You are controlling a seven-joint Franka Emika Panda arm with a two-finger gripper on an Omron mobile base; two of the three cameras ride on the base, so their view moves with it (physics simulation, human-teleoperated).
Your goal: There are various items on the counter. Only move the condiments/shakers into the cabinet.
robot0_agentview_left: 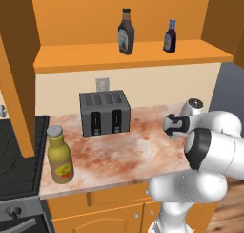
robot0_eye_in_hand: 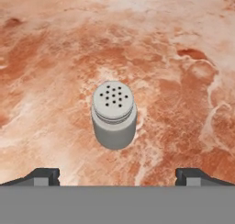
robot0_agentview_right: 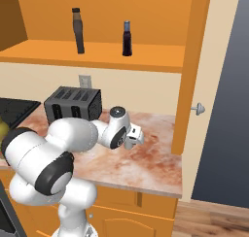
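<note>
From the left base view, the dark brown squeeze bottle [robot0_agentview_left: 126,31] and the small blue-purple bottle [robot0_agentview_left: 170,36] stand upright on the cabinet shelf [robot0_agentview_left: 86,58], well apart, long axes vertical, caps up. Below, the counter [robot0_agentview_left: 119,155] carries the dark grey toaster [robot0_agentview_left: 105,112] toward the back wall and a yellow-green bottle with a grey cap [robot0_agentview_left: 59,154] upright near the front left edge; the gripper [robot0_agentview_left: 172,124] sits over the counter's right part, its fingers hard to make out here. In the right base view the same two bottles stand on the shelf, the brown one [robot0_agentview_right: 78,31] left of the blue-purple one [robot0_agentview_right: 127,39], and the gripper [robot0_agentview_right: 133,136] hangs low over the counter [robot0_agentview_right: 146,163] just right of the toaster [robot0_agentview_right: 73,104]. The hand view looks down on the small grey shaker [robot0_eye_in_hand: 113,114], standing upright on the counter with its perforated top toward the camera; the fingertips [robot0_eye_in_hand: 43,176] stand wide apart, holding nothing, the shaker between their lines but ahead of them
</note>
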